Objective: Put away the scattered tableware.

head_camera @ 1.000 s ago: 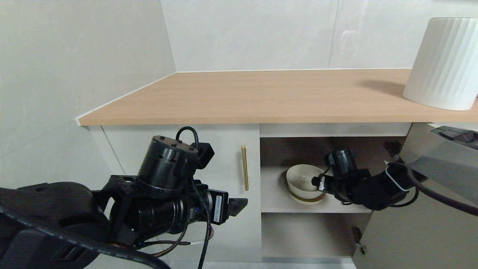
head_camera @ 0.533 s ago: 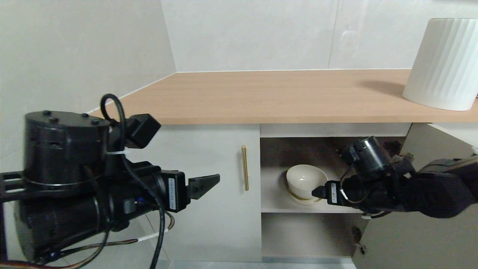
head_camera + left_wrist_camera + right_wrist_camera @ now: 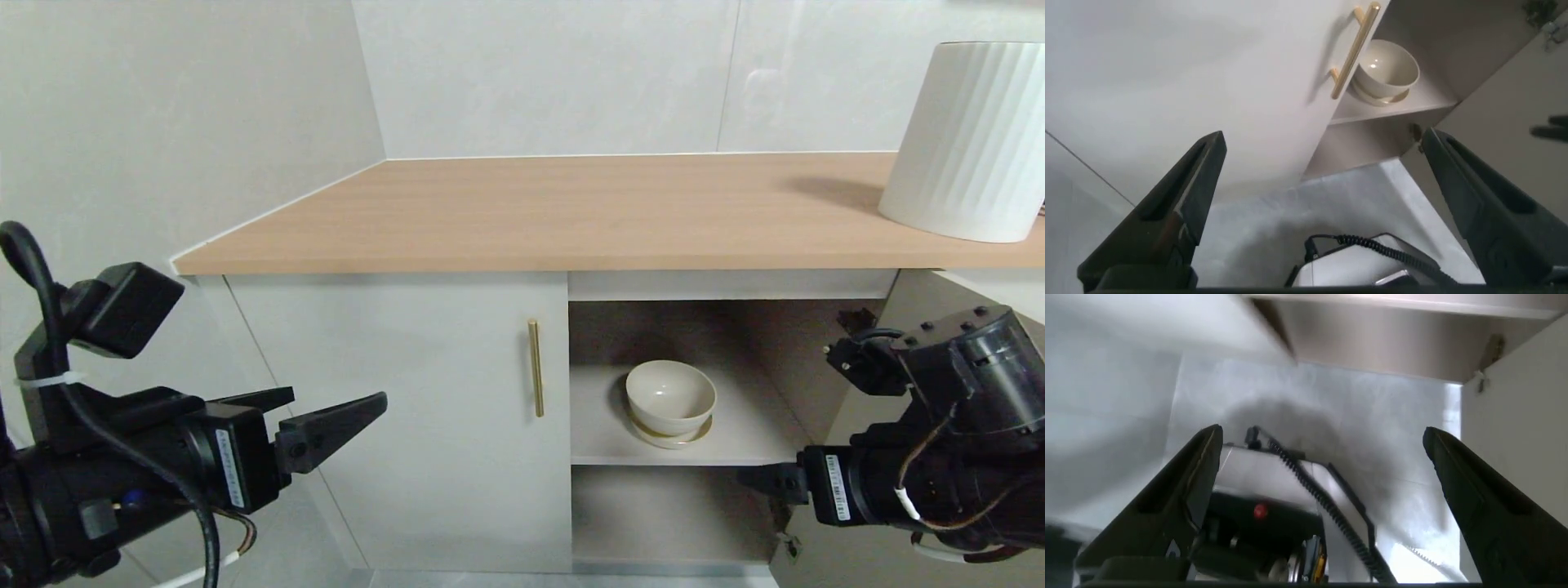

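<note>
- You have the bowl sitting on a plate, on the upper shelf inside the open right compartment.
- To its left is the shut door, with its handle beside the opening.
- Above runs the countertop, with a ribbed container on its right end.

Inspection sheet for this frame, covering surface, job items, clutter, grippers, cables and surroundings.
Surface: wooden countertop above the cupboard.
Job's things: cream bowl sits on a small plate on the cupboard shelf.
Clutter: white ribbed container at the countertop's right end.
Grippers: left gripper and right gripper open, empty, outside the cupboard.
Cables: black cable loops above the left arm.
Surroundings: left door shut, right door open; tiled walls.
</note>
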Robot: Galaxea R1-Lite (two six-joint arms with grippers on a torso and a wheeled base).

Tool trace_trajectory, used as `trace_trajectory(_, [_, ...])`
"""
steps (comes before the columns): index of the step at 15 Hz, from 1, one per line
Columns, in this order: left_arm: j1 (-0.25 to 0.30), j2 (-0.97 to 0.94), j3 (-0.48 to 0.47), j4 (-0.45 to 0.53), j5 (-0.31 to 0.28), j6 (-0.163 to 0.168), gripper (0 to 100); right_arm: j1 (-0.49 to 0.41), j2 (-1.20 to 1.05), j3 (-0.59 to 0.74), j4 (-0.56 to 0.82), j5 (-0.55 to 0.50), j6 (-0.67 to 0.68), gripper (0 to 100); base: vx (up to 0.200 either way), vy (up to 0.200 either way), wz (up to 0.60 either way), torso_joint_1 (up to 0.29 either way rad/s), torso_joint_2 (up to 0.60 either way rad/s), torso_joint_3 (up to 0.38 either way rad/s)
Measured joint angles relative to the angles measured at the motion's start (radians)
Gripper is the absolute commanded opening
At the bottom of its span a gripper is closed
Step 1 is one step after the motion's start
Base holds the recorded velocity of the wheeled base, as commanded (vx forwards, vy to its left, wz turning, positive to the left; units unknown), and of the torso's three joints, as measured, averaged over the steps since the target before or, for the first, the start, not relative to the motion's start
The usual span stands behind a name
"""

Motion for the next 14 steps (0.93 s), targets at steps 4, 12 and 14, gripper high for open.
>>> trace_trajectory(4, [0.001, 0.036, -0.003, -0.002, 0.003, -0.007, 100, 0.016, -0.045, 0.029, 0.001, -0.002, -0.003, 100, -0.150, 0.000, 0.00, 0.007, 0.00, 0.001])
trace_trajectory(12, [-0.003, 0.059, 0.000, -0.003, 0.004, -0.008, 100, 0.029, -0.053, 0.040, 0.001, -0.003, -0.006, 100, -0.200, 0.000, 0.00, 0.003, 0.00, 0.001])
trace_trajectory(14, [-0.004, 0.060, 0.000, -0.003, 0.004, -0.008, 100, 0.029, -0.052, 0.046, 0.002, -0.003, -0.005, 100, -0.200, 0.000, 0.00, 0.005, 0.00, 0.000])
